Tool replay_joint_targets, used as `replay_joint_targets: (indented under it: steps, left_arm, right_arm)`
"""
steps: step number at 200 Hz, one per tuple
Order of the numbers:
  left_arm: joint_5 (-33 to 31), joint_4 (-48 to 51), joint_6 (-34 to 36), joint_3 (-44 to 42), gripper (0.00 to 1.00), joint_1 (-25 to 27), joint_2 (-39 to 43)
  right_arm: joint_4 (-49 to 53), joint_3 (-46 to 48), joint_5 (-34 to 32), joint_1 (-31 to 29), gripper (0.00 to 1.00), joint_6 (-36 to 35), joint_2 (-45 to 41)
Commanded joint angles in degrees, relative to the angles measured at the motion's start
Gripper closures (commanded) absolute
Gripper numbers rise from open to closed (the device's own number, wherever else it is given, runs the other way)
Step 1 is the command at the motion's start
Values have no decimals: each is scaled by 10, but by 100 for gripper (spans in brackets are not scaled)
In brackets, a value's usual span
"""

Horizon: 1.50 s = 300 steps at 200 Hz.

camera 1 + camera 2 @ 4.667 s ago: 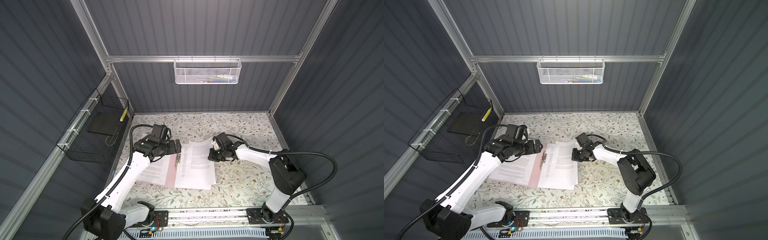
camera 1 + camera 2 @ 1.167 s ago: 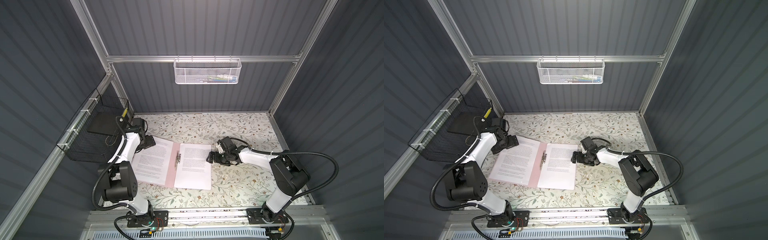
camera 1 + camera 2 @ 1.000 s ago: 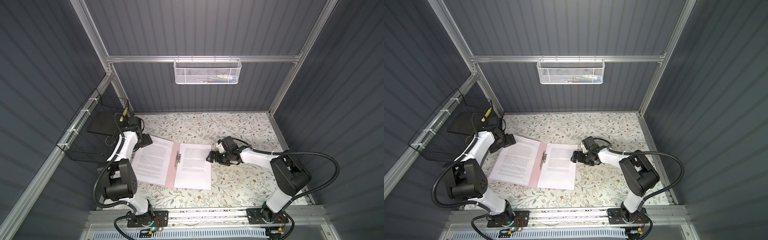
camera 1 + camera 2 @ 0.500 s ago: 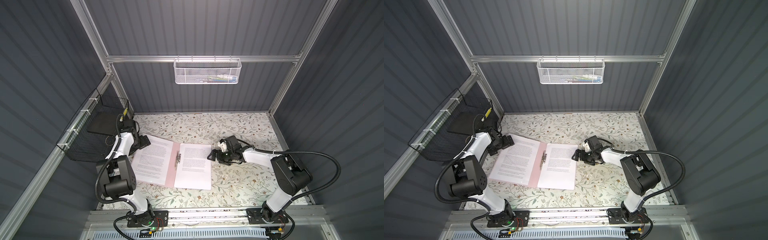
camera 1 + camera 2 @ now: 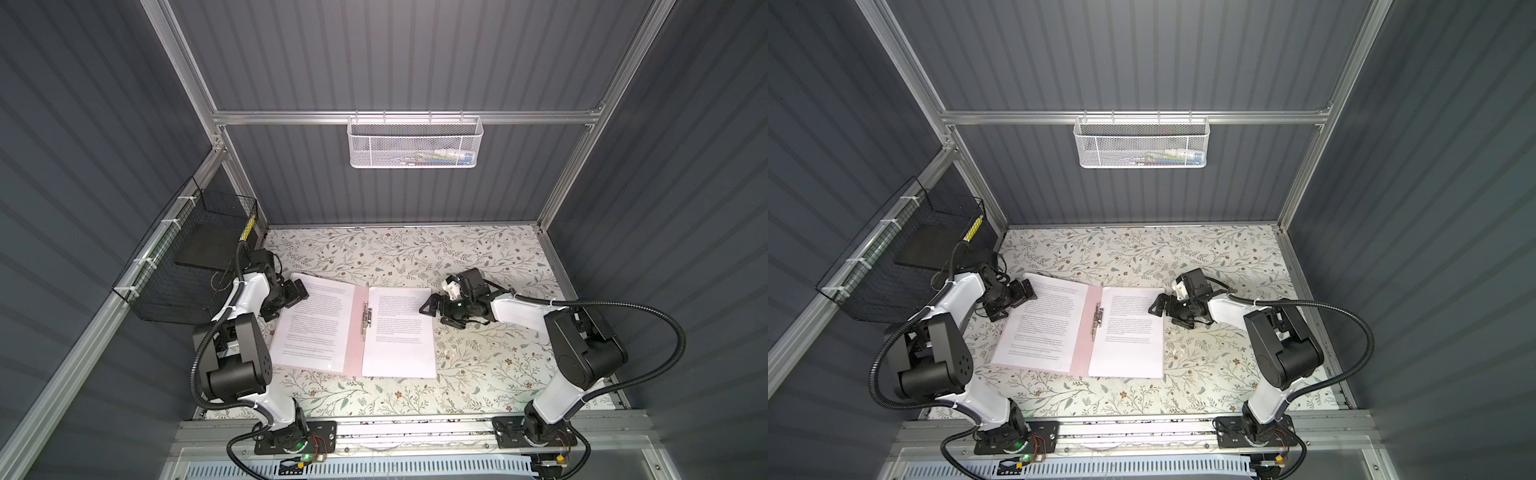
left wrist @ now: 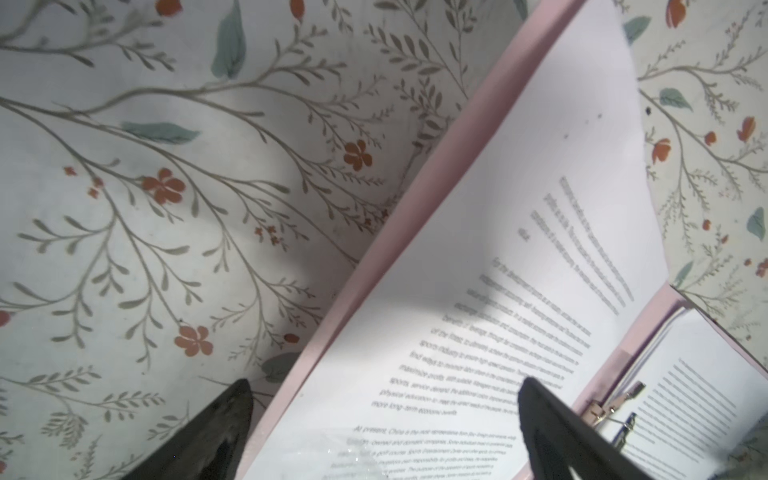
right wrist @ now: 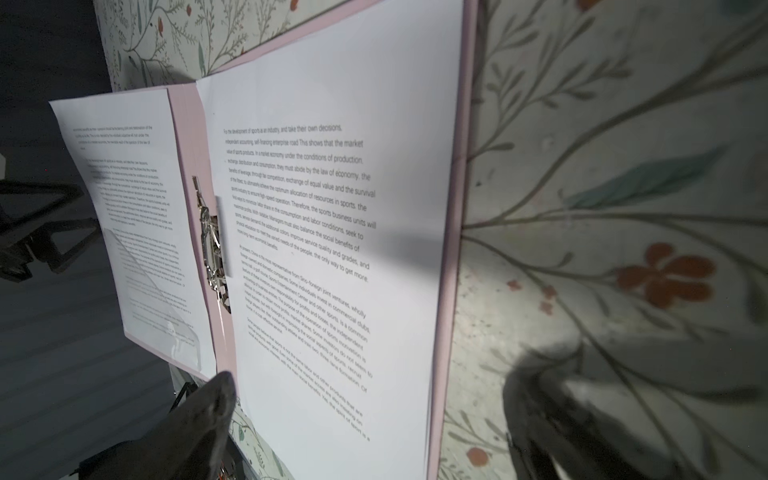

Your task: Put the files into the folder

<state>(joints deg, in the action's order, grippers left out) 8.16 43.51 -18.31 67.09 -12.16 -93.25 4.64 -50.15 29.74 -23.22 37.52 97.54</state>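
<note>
Folder (image 5: pixel 352 332): open flat on table (image 5: pixel 415 257), directly between left gripper (image 5: pixel 291 297) and right gripper (image 5: pixel 438 315). Contents: files (image 5: pixel 399 332), printed side up, sheets on each cover. Metal clip (image 5: pixel 365 320) on the spine, about midway between the 2 grippers.

White mesh basket (image 5: pixel 415 143): hung on the back wall, high above and well ahead of both grippers. Small items inside, too small to identify. Black wire basket (image 5: pixel 183 282): on the side wall, just left of left gripper, holding black slab (image 5: pixel 203 249).

Both wrist views: legible text lines. Right wrist view: clear pocket (image 7: pixel 166 299) over a corner of the sheet on the cover farther from right gripper. Both wrist views: pink margin of the near cover running between the 2 fingers (image 6: pixel 224 432). Both top views only: baskets and arm poses.

Left arm: elbow folded high, forearm low, gripper spread wide at the folder corner just ahead of it, holding nothing. Contact with the cover not determinable. Right arm: forearm stretched low over the table, gripper spread wide just beside the nearest cover's corner, holding nothing.
</note>
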Motion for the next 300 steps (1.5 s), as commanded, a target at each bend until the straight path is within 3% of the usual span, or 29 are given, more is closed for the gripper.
replay_joint_targets:
  steps: [1,49,88,119,188,300]
  left_arm:
    - [68,-11,-28,-26,0,-7,34]
    - [148,-28,-47,-78,0,-1,76]
    - [159,-50,-77,-97,0,47,100]
    - [162,-72,-107,-109,0,88,114]
    - [169,-98,-153,-159,0,117,158]
    - [171,-81,-138,-171,0,117,177]
  right_arm:
    - [22,-13,7,26,1,3,1]
    - [43,-40,6,73,1,-8,15]
    - [61,-63,0,92,1,-44,-13]
    - [78,-109,31,55,1,-90,-20]
    - [91,-269,91,-54,1,-129,127]
    - [36,-317,148,-88,1,-85,245]
